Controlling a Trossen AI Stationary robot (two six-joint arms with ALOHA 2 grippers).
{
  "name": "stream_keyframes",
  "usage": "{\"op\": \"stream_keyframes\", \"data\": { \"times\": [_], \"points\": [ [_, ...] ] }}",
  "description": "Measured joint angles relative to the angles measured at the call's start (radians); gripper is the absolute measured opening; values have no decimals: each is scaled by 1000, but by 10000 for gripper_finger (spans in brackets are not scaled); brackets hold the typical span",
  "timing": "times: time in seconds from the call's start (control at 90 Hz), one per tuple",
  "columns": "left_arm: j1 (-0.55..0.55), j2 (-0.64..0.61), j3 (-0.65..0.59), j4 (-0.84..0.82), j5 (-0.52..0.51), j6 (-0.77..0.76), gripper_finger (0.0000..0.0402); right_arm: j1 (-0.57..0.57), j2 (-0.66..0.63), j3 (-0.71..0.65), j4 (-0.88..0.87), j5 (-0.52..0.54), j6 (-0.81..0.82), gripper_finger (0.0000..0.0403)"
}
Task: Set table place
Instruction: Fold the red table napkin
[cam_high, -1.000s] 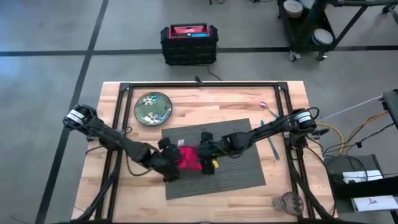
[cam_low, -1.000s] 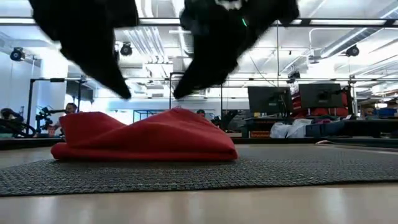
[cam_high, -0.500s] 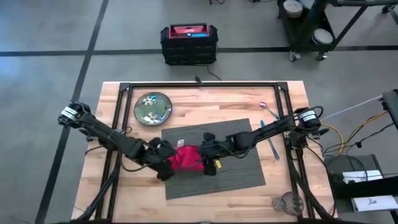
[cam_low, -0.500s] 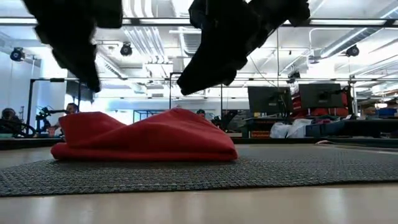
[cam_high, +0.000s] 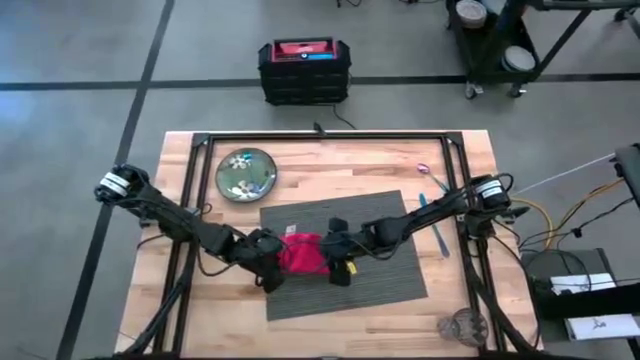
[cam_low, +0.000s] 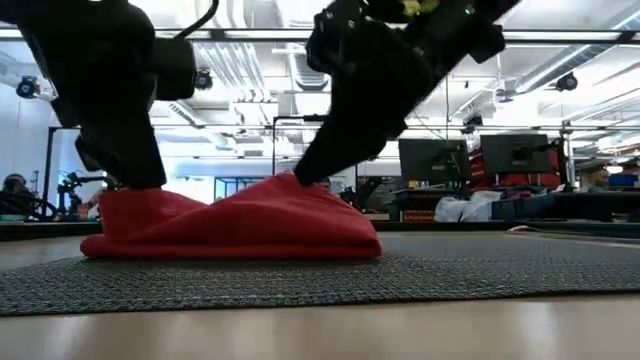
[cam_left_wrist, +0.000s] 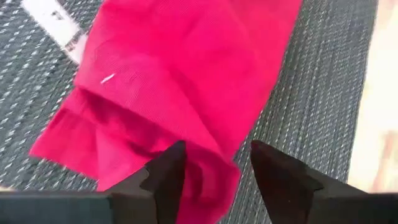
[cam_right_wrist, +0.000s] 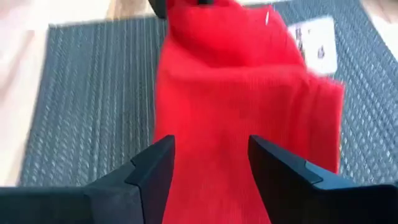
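Your two grippers meet over the red napkin (cam_high: 303, 255), which lies bunched near the middle of the dark grey placemat (cam_high: 385, 275) on the wooden table (cam_high: 460, 215).

Nearest you, at the table's front edge toward its right corner, a small clear glass (cam_high: 462, 325) stands alone, well apart from everything else.

On the mat, your left gripper (cam_high: 268, 268) sits at the napkin's left end; its wrist camera shows the fingers (cam_left_wrist: 166, 177) parted, straddling a corner of the red cloth, not closed on it. Your right gripper (cam_high: 338, 262) sits at the napkin's right end, its fingers (cam_right_wrist: 152, 168) likewise spread wide with the cloth between and below them; nothing is clamped. From table height, both dark grippers come down to touch the top of the napkin, which rises in a low hump on the mat. A white label (cam_right_wrist: 314, 43) shows on the mat just beside the cloth.

Farther back, near the table's right edge, a blue utensil (cam_high: 437, 228) and a purple one (cam_high: 428, 172) lie on bare wood. The green flower-patterned plate (cam_high: 246, 173) rests toward the far-left corner, clear of the placemat.

Beyond the table, a black and red case (cam_high: 304, 66) sits on the floor.
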Motion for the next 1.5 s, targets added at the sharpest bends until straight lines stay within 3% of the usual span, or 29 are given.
{"op": "stream_keyframes", "data": {
  "times": [0.2,0.456,0.689,0.822,1.189,1.5],
  "points": [
    [1,1,-49,43,-24,0,150,0,0,-45,53,0,18,185],
    [3,1,-80,100,-88,9,11,17,0,-47,49,0,-35,180],
    [-23,0,22,65,-107,34,2,29,-6,-48,-194,0,-41,163],
    [-34,-1,62,-52,-140,22,1,35,-8,-48,-281,0,-35,150],
    [-99,-4,80,-242,-176,-168,0,35,-14,-46,-305,0,-62,116],
    [-97,-4,80,-248,-169,-139,19,35,-72,-45,-296,0,-69,99]
  ]
}}
